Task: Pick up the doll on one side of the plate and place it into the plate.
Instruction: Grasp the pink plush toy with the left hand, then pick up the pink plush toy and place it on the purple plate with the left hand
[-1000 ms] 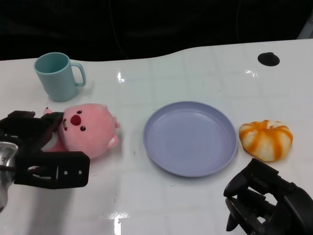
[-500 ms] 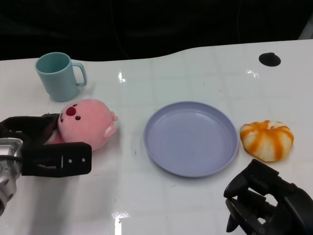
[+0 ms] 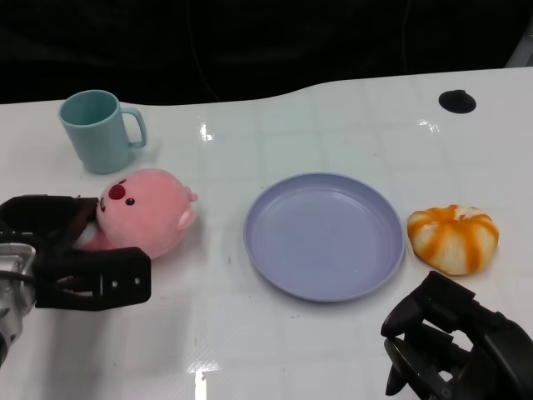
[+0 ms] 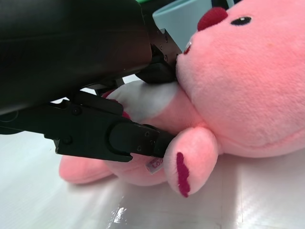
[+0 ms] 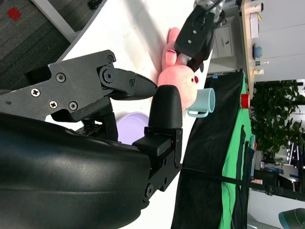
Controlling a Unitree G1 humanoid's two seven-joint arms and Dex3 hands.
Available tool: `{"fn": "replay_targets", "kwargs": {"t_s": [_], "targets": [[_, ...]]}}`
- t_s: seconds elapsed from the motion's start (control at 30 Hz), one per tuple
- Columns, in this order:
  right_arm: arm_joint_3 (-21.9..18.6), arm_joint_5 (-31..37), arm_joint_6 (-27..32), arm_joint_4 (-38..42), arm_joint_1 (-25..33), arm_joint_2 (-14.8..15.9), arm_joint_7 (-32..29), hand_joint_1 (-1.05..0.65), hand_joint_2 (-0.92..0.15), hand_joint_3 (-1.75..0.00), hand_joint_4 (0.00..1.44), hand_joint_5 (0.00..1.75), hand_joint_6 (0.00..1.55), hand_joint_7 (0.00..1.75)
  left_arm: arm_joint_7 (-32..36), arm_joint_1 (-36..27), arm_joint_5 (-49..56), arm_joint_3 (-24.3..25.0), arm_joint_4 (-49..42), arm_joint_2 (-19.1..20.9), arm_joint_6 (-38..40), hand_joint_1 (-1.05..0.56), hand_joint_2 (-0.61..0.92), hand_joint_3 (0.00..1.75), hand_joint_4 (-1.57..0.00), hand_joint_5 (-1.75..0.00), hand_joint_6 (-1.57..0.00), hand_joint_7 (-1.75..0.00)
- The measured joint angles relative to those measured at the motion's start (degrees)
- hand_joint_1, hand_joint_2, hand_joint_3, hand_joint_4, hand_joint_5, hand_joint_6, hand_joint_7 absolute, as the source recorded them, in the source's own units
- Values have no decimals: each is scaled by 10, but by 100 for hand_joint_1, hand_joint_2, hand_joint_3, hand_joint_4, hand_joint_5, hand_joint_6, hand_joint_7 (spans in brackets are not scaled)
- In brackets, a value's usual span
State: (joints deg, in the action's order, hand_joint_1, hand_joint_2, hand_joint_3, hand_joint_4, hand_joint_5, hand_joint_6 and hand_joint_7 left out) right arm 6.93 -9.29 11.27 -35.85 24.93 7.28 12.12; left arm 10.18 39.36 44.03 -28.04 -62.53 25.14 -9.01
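Fingers (image 4: 138, 140) of the left hand (image 3: 62, 254) pinch the soft pink plush doll (image 3: 143, 211), which has tipped a little further toward 9 o'clock than half a second ago; it sits on the glossy white desk (image 3: 250, 350), at 9 o'clock of the smooth round lavender plastic plate (image 3: 324, 235). The right hand (image 3: 454, 346) rests at 5 o'clock, unmoved, fingers shut, holding nothing. A teal plastic mug (image 3: 97, 130) stands at 10 o'clock, a ribbed orange-and-white plush pumpkin (image 3: 453, 237) at 3 o'clock.

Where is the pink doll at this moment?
In the head view the pink doll lies left of the plate, below the mug, gripped by the left hand.
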Motion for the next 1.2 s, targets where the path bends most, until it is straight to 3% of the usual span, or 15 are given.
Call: {"fn": "replay_targets", "kwargs": {"t_s": [0.2,0.3,0.53,0.63,1.03,1.2], "targets": [[0,-1,1,0,-1,0,0,-35,-90,-55,59,171,48,158,57,-18,-18,5,1,2,-35,-24,92,38,-76,-175,-51,-174],[0,-1,1,0,-1,0,0,-35,-90,-55,59,171,48,158,77,-22,-20,7,6,3,-44,-21,86,43,-83,-175,-58,-175],[0,-1,0,0,-2,0,0,-35,-89,-55,60,171,49,158,102,-47,-44,27,50,2,-61,-19,61,92,-89,-175,-67,-175],[0,0,0,0,-2,0,0,-35,-89,-56,60,171,49,158,94,-58,-71,51,79,0,-59,-18,56,102,-90,-175,-70,-175],[0,0,0,0,-2,0,2,-34,-88,-57,61,171,50,158,42,-96,-88,85,270,-4,-15,-18,48,114,-92,-175,-71,-175],[4,2,0,0,0,0,0,-34,-87,-59,60,172,49,159,1,-97,-87,88,344,-22,11,-20,49,107,-91,-175,-68,-175]]}}
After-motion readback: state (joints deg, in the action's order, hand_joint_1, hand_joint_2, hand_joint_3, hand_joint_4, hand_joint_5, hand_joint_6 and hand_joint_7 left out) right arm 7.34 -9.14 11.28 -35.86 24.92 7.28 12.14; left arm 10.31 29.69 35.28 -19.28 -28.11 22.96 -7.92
